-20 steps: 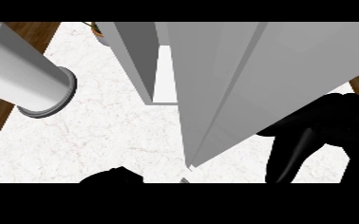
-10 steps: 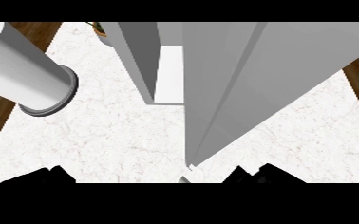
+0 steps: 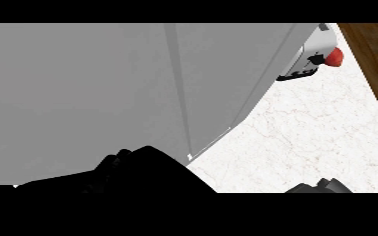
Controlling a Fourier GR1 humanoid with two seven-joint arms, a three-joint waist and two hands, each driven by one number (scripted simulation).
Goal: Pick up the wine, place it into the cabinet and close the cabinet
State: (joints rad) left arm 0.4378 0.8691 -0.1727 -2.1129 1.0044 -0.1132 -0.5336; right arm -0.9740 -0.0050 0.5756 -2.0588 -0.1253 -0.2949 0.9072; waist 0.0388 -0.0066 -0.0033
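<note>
Lower edge: the left hand (image 3: 144, 172), a black mass cut off by the frame, overlaps the cabinet (image 3: 96, 90). The right hand (image 3: 321, 186) shows only as a sliver. How far either hand is open, or what it holds, cannot be told. The cabinet's grey panels hide its interior, and the wine is not visible. To its right lies open white counter (image 3: 295, 130). Farther off is a red-knobbed grey object (image 3: 334, 56), half hidden.

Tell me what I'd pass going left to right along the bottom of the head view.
left hand, dark against the grey cabinet → white counter → right hand, just showing at the lower edge
</note>
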